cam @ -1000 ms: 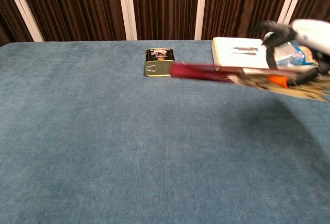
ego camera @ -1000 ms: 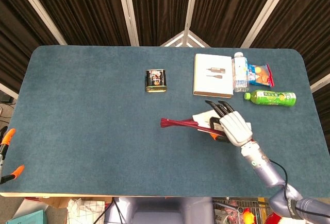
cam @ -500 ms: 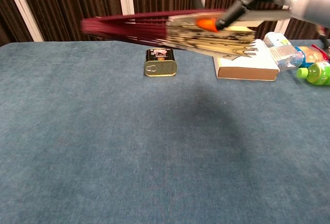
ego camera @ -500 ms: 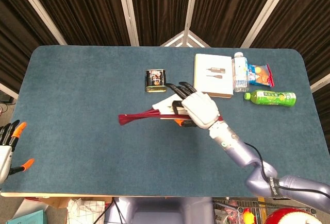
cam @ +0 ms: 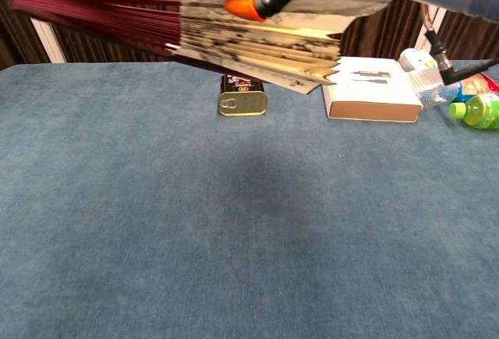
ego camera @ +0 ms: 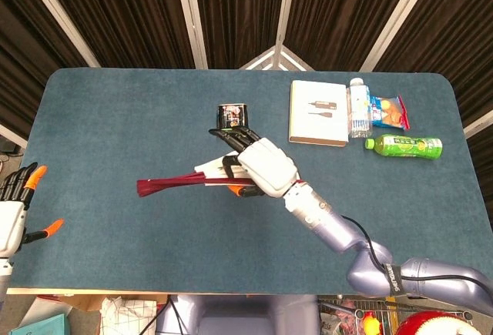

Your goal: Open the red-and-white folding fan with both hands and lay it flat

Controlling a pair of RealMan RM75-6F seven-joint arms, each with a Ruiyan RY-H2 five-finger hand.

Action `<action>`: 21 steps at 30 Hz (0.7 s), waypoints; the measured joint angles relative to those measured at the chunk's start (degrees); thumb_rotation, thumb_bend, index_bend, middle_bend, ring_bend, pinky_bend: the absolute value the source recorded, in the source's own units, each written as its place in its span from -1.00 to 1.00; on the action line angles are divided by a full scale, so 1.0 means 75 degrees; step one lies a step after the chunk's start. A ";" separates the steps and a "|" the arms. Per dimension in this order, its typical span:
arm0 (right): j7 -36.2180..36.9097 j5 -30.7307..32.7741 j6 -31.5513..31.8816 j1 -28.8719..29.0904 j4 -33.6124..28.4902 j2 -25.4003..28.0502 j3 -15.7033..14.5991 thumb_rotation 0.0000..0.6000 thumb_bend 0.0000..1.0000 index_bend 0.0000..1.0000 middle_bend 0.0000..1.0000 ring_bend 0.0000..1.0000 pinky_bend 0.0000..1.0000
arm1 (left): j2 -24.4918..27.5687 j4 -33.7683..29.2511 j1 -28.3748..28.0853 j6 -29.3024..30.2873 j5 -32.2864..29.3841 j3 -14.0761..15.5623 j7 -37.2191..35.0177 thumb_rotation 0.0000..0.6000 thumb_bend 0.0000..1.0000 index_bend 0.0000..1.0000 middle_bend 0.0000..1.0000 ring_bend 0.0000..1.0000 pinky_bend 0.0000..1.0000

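The right hand point(ego camera: 262, 167) has carried the gripped folding fan point(ego camera: 181, 183) leftward to frame centre; the left hand point(ego camera: 17, 204) waits with fingers spread at lower left.

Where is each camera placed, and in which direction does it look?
Head view: high above the near edge, looking down on the table; shows the right hand holding the fan, and the left hand.
Chest view: low, looking level across; only a right fingertip on the fan.
Both show fan, tin and box.
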 measured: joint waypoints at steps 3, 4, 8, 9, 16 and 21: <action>-0.0023 0.0064 0.0012 0.0047 -0.0292 0.0026 0.0033 1.00 -0.14 0.67 -0.76 -0.57 -0.73 | -0.0096 0.0067 -0.0173 -0.0139 -0.0025 -0.0067 -0.0129 1.00 -0.75 -0.86 -1.00 -1.00 -1.00; -0.0017 0.0089 0.0018 0.0063 -0.0414 0.0040 0.0045 1.00 -0.14 0.67 -0.76 -0.57 -0.73 | -0.0141 0.0087 -0.0228 -0.0159 -0.0025 -0.0100 -0.0171 1.00 -0.75 -0.85 -1.00 -1.00 -1.00; -0.0006 0.0169 0.0046 0.0120 -0.0758 0.0083 0.0084 1.00 -0.14 0.67 -0.76 -0.57 -0.73 | -0.0386 0.0209 -0.0450 -0.0195 0.0019 -0.0228 -0.0405 1.00 -0.75 -0.82 -1.00 -1.00 -1.00; -0.0007 0.0179 0.0057 0.0132 -0.0825 0.0086 0.0087 1.00 -0.14 0.67 -0.76 -0.57 -0.73 | -0.0462 0.0251 -0.0518 -0.0220 0.0039 -0.0251 -0.0508 1.00 -0.75 -0.82 -1.00 -1.00 -1.00; -0.0136 0.0297 0.0139 0.0271 -0.1122 -0.0104 0.0035 1.00 -0.14 0.69 -0.76 -0.57 -0.73 | -0.0810 0.0370 -0.0929 -0.0533 0.0154 -0.0295 -0.1384 1.00 -0.75 -0.79 -1.00 -1.00 -1.00; -0.0223 0.0490 0.0177 0.0380 -0.1183 -0.0332 0.0032 1.00 -0.14 0.70 -0.76 -0.57 -0.73 | -0.1081 0.0451 -0.1204 -0.0744 0.0284 -0.0259 -0.1895 1.00 -0.75 -0.77 -1.00 -1.00 -1.00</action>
